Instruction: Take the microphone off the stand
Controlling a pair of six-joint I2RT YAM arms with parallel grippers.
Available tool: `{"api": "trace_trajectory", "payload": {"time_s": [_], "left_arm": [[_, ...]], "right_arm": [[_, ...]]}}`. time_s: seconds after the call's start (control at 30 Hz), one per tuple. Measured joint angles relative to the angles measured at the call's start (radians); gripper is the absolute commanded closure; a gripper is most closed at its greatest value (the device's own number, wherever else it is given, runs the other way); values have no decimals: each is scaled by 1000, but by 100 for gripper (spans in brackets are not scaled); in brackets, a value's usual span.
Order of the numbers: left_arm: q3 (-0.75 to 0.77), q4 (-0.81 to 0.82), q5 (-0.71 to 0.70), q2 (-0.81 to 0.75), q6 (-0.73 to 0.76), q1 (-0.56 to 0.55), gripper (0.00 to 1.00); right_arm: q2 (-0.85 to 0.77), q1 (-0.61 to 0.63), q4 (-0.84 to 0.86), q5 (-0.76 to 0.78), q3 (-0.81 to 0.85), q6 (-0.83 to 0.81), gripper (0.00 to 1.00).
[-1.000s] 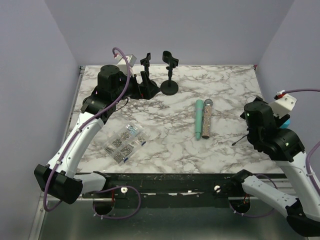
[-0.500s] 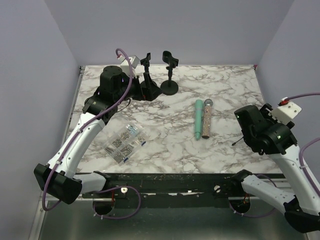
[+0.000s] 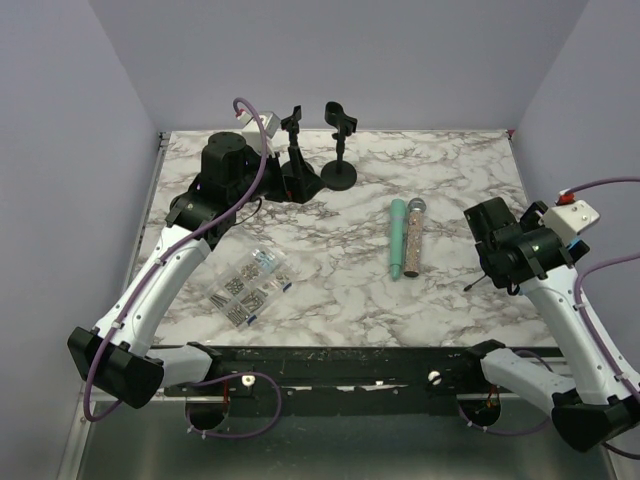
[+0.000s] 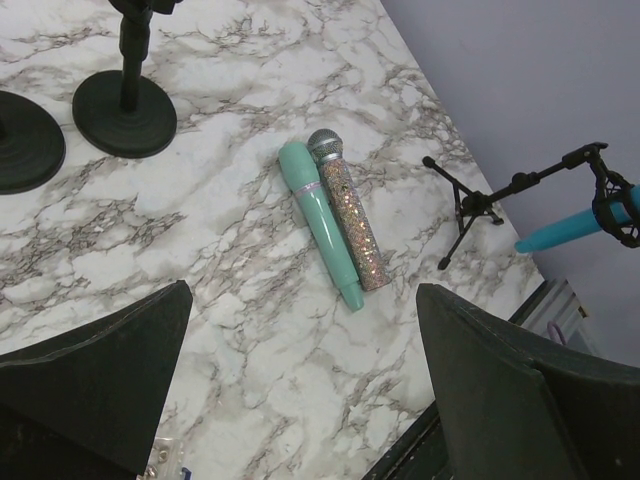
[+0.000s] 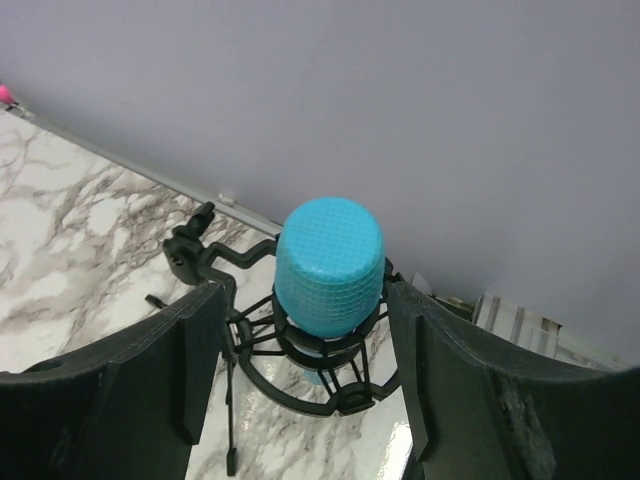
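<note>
A light blue microphone sits upright in a black shock mount on a small tripod stand at the table's right edge. It also shows in the left wrist view, with the stand beside it. My right gripper is open, with one finger on each side of the microphone head and a small gap on both sides. In the top view the right gripper hides most of the microphone; only a bit of it and a stand leg show. My left gripper is open and empty above the table.
A teal microphone and a glittery microphone lie side by side mid-table. Two black round-base desk stands stand at the back, next to my left gripper. A clear compartment box of small parts lies front left. The right wall is close behind the tripod.
My right arm has turned its gripper and moved it toward the table's right edge, bringing its fingers around the blue microphone. My left arm has shifted slightly right.
</note>
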Motion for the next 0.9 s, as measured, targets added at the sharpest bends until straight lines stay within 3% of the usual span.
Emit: {"api": "trace_trajectory", "payload": {"time_s": [0.13, 0.43, 0.73, 0.9], "left_arm": [[0, 0, 1, 0, -1, 0, 1], [0, 0, 3, 0, -2, 0, 1], [0, 0, 6, 0, -9, 0, 1], [0, 1, 6, 3, -9, 0, 2]], "right_arm": [[-2, -46, 31, 3, -28, -11, 24], [-34, -96, 236, 7, -111, -159, 32], [-47, -108, 327, 14, -164, -214, 28], [-47, -114, 356, 17, -172, -240, 39]]}}
